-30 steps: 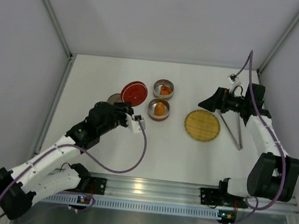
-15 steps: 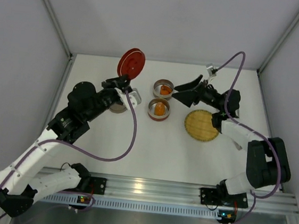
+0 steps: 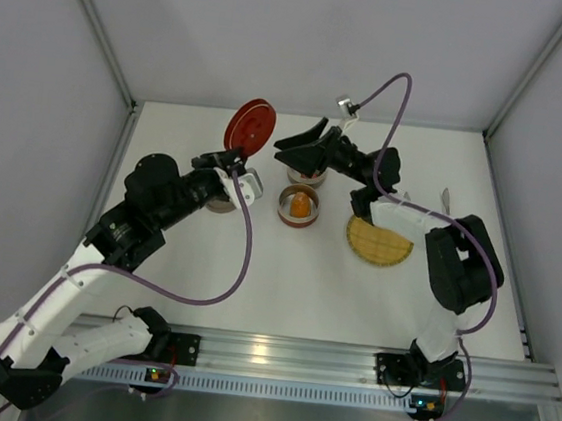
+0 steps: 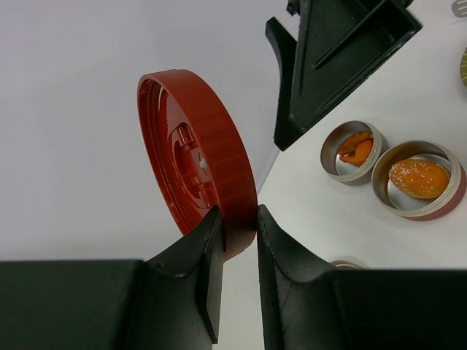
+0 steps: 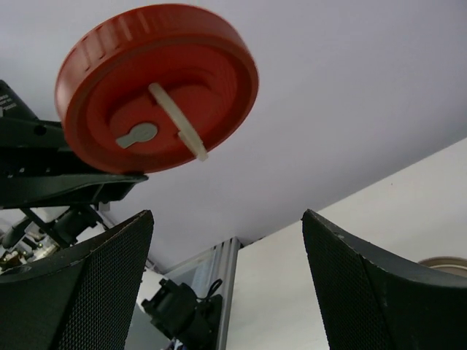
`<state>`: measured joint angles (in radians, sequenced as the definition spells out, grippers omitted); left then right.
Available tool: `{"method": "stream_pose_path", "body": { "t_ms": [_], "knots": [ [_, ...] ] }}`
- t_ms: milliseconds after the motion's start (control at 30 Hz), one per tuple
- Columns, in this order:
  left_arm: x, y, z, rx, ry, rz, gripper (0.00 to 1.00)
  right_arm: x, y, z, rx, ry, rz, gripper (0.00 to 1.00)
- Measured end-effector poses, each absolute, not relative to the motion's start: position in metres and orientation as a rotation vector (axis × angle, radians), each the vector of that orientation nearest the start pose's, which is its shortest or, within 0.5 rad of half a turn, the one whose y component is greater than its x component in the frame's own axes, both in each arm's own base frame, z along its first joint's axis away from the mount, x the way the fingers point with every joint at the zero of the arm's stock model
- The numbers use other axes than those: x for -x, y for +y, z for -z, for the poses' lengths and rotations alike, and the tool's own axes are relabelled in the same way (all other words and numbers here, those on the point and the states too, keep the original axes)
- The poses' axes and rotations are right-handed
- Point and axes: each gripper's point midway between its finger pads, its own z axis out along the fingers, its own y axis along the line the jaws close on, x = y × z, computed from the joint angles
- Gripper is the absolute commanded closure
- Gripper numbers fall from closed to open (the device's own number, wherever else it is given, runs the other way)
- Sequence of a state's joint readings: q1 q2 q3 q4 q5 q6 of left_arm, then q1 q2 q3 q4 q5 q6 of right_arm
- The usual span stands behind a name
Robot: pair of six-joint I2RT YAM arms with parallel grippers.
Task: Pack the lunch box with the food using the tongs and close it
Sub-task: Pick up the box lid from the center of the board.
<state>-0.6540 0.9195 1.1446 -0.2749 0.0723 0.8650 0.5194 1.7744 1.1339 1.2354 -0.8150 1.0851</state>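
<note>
Far left, we log the left gripper [image 4: 239,244] clenched on the rim of the red lid [image 4: 197,193], holding it on edge, lifted off the table [image 3: 305,273]. Under that arm a third tin [image 4: 349,262] sits on the table, mostly hidden, so we cannot tell its contents. Next right are two open round tins just beside each other. The food [image 4: 418,177] is inside them: one orange lump in the near tin [image 4: 445,200] and a couple of smaller orange pieces in the far tin [image 4: 328,157]. Above the far tin the right gripper [image 5: 226,219] hangs with fingers spread wide and nothing between them, pointed at the raised lid but apart from it. Further right the yellow woven plate [image 3: 383,246] looks bare, part of it under the right arm. The tongs [image 3: 444,199] are mostly hidden behind that arm (only a silver tip shows, we think), lying on the table and not held. Our read: packing looks done and the closing step is in hand, maybe a lid handover. The next move needs the right fingers closing squarely on the free rim before the left lets go. Alternatively, the lid gets lowered flat onto a tin.
</note>
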Motion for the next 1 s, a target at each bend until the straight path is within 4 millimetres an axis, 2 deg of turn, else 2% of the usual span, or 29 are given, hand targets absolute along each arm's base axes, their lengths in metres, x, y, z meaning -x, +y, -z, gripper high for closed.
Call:
{"method": "stream_pose_path", "body": {
  "t_ms": [167, 267, 467, 567, 833, 1000],
  "knots": [
    [-0.268, -0.188, -0.398, -1.173, 1.125, -0.083, 1.00, -0.334, 0.372, -0.342, 0.527, 1.293, -1.797, 0.19],
    [-0.263, -0.188, -0.400, -1.180, 1.113, -0.068, 1.00, -0.338, 0.379, -0.344, 0.546, 1.282, -1.810, 0.19],
    [-0.260, -0.190, -0.401, -1.188, 1.102, -0.049, 1.00, -0.326, 0.390, -0.368, 0.621, 1.216, -1.848, 0.20],
    [-0.259, -0.191, -0.400, -1.191, 1.101, -0.045, 1.00, -0.317, 0.394, -0.371, 0.655, 1.208, -1.869, 0.21],
    [-0.259, -0.191, -0.400, -1.190, 1.102, -0.040, 1.00, -0.305, 0.399, -0.367, 0.710, 1.218, -1.894, 0.40],
    [-0.259, -0.192, -0.400, -1.187, 1.106, -0.032, 1.00, -0.303, 0.398, -0.381, 0.722, 1.187, -1.900, 0.45]
  ]
}}
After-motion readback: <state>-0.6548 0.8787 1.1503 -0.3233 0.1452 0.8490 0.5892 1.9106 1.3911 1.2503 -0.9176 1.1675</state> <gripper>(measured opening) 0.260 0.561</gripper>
